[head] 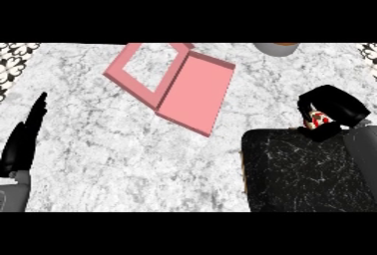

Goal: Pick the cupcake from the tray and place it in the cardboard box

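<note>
Enclosing cupcake (318, 119) | right hand (337, 103) fingers (326, 132) around it | tray (309, 174) edge

No lettering, brand, number or sign can be read anywhere on the counter (110, 149). The pink cardboard box (195, 92) at 12 o'clock, the black tray (302, 174) at 4 o'clock and the cupcake (318, 119) at 3 o'clock bear no legible marking.

cupcake (318, 120) half-hidden in right hand (335, 103), tray (294, 169) cropped

white veined marble counter (132, 154), black veined marble tray (294, 174), matt pink box (195, 92)
</note>
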Motion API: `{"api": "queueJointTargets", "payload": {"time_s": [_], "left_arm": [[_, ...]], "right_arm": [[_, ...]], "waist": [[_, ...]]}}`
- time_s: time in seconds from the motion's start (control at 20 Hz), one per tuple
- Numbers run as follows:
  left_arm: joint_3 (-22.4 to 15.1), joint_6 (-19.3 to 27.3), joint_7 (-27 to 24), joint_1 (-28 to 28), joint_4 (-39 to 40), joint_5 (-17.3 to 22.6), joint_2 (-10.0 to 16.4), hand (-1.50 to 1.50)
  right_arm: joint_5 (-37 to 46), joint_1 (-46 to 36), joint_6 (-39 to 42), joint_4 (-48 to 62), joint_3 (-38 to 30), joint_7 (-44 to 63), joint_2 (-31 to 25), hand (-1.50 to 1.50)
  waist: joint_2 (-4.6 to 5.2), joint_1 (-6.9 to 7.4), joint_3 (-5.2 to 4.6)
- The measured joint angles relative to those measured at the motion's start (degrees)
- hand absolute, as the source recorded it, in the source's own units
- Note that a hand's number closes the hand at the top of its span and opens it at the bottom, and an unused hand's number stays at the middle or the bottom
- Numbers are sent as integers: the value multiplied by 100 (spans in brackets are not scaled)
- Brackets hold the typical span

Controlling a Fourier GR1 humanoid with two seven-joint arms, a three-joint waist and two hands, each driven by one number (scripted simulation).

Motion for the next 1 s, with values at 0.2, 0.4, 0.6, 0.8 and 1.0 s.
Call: {"api": "queueJointTargets", "payload": {"time_s": [0.2,0.4,0.6,0.8,1.0], "left_arm": [[-33,-11,-54,-28,84,-29,-58,0],[16,-5,-85,-33,136,-36,-62,0],[98,8,-104,-109,253,-36,-40,0],[150,-26,-191,-112,380,-34,-41,0],[203,-83,-146,-79,310,-12,-18,0]], "right_arm": [[146,-859,-575,936,-290,-94,17,150],[-9,-1534,-869,1425,-658,-355,-29,150],[-315,-1896,-1097,1510,-962,-948,-25,150],[-492,-2325,-967,1601,-1048,-1233,144,150],[-605,-2656,-641,1584,-997,-1106,526,150]], "waist": [[22,50,6],[11,11,7],[-9,-53,3],[-26,-92,0],[-46,-124,-2]]}}
